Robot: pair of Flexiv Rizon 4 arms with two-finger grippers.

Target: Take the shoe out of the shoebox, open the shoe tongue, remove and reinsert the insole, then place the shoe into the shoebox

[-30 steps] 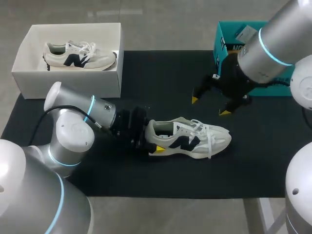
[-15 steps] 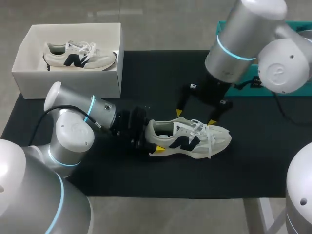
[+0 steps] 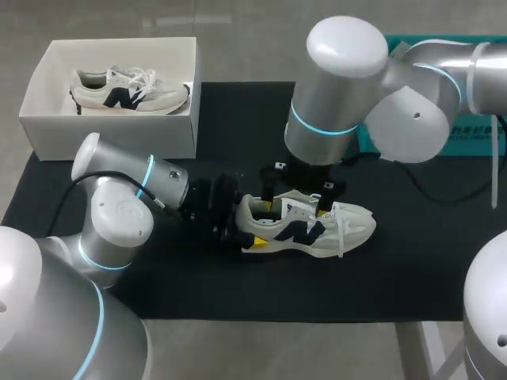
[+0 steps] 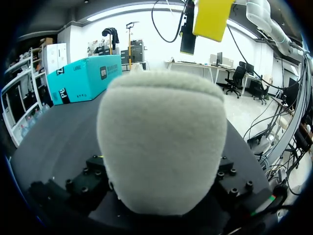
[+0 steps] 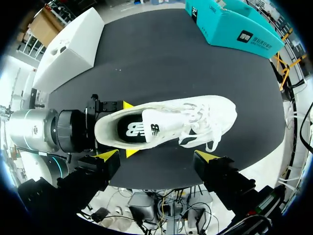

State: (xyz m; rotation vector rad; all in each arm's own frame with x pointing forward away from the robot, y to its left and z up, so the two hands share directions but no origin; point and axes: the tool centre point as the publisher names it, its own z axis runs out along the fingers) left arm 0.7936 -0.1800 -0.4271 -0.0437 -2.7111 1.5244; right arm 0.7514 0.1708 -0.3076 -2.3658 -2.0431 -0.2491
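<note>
Two shoes in sight. The second shoe [image 3: 131,89] sits in the white box [image 3: 111,134] at the table's far left. The shoe [image 3: 309,226] being worked stands on its sole on the black mat [image 3: 238,119], mid-table, well apart from that box.

Long axis: across the table, heel toward my left side, toe toward my right.

Left claw [image 3: 247,227]: clenched on the heel, one yellow tip on each flank, as the right wrist view shows. Its own camera sees little but the back of the heel. Reads as a steadying hold.

Right claw [image 3: 297,203]: released, fingers spread wide, nothing held. It hangs directly above the shoe's mouth and tongue [image 5: 157,120], fingers set fore and aft along the shoe's length, not across it. The shoe lies straight below, so this is the free arm for the tongue.

Judgement: the step in hand is opening the tongue. The next move probably calls for a straight descent, perhaps a wrist turn to pinch the tongue's edge.

Shoe's look: cream upper, dark side mark, white laces with a loop hanging over the near side. The dark insole [image 5: 128,129] shows through the mouth, seated in place.
</note>
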